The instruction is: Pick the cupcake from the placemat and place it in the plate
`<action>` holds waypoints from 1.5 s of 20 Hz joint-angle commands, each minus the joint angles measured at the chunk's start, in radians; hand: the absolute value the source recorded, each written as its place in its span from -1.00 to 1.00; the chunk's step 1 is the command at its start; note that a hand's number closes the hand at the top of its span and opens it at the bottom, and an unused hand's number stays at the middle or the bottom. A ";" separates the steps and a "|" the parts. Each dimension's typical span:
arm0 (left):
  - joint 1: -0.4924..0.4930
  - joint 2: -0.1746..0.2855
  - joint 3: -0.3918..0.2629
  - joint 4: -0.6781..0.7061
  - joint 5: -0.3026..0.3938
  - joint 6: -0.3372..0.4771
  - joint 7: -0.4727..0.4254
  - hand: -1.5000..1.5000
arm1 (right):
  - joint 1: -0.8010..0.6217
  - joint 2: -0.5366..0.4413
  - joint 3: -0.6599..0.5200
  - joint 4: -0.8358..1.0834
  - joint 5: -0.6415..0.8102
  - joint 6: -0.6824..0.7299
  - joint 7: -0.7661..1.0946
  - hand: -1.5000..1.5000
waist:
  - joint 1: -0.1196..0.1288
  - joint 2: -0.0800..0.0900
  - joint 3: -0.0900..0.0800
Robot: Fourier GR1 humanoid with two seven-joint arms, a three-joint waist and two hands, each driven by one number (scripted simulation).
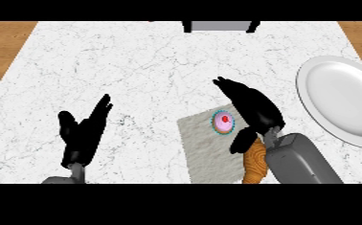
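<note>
While the cupcake sat on the upper right corner of the grey placemat, just below the middle of the frame, the right hand lay just beside it on its right. That hand's fingers were stretched out straight, pointing toward the upper left, and the thumb hung lower, near the cupcake's lower right side; nothing was pinched or enclosed. Whether the hand touched the cupcake could not be told. The cupcake (pink top, red dot in its centre, teal wrapper) stood upright.

At the right edge of the frame the white plate lay on the white marbled counter, partly cut off by the edge, and well apart from the cupcake. Beneath the grey right forearm, in the lower right, an orange-brown object with a wood-like grain overlapped the placemat's right edge; what it was could not be told.

In the lower left the left hand rested open, fingers up and slightly spread, holding nothing.
</note>
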State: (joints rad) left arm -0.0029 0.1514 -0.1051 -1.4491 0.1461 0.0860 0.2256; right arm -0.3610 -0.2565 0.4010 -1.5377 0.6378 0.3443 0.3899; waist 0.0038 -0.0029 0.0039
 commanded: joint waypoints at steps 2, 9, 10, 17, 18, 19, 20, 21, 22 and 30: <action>0.061 -0.029 -0.027 -0.017 -0.021 -0.012 -0.004 0.00 | -0.035 0.067 -0.007 0.133 0.064 -0.008 -0.052 -1.00 | 0.003 0.003 -0.004; 0.048 -0.025 0.000 -0.003 -0.020 -0.026 -0.006 0.00 | -0.020 0.034 0.065 0.203 0.169 -0.010 -0.183 1.00 | 0.003 0.004 -0.004; 0.063 -0.051 -0.029 -0.040 -0.044 0.000 0.011 0.00 | -0.083 0.043 0.017 0.204 0.153 0.042 -0.160 1.00 | 0.003 0.003 -0.004; -0.024 -0.024 0.071 0.121 -0.015 -0.063 -0.060 0.00 | -0.022 0.042 -0.007 0.222 0.259 -0.068 -0.271 1.00 | -0.003 0.004 -0.004; 0.075 -0.027 0.016 -0.066 -0.038 -0.040 0.029 0.00 | -0.016 0.067 0.016 0.143 0.277 -0.014 -0.209 1.00 | 0.000 0.002 -0.004; 0.026 -0.024 0.052 0.034 -0.020 -0.069 -0.043 0.00 | -0.017 0.055 -0.010 0.156 0.286 -0.078 -0.252 1.00 | -0.002 0.003 -0.004; 0.029 -0.053 0.006 -0.037 -0.049 -0.013 0.041 0.00 | 0.050 0.120 0.033 0.115 0.328 -0.143 -0.129 1.00 | -0.005 0.001 -0.004; 0.063 -0.039 0.025 0.013 -0.035 -0.044 -0.027 0.00 | 0.073 0.127 0.013 0.061 0.331 -0.131 -0.031 1.00 | -0.012 -0.001 -0.004; 0.052 -0.056 0.014 -0.004 -0.048 -0.019 -0.020 0.00 | 0.109 0.140 0.005 0.090 0.365 -0.190 0.016 1.00 | -0.016 -0.001 -0.004; 0.042 -0.023 0.053 0.000 -0.022 -0.043 -0.005 0.00 | 0.239 0.255 0.116 -0.176 0.603 -0.570 0.282 1.00 | -0.026 -0.006 -0.004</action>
State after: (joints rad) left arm 0.0373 0.1253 -0.0558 -1.4693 0.1150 0.0536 0.2055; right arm -0.1717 -0.0280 0.4499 -1.6101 1.1326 -0.0543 0.5800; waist -0.0228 -0.0126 0.0033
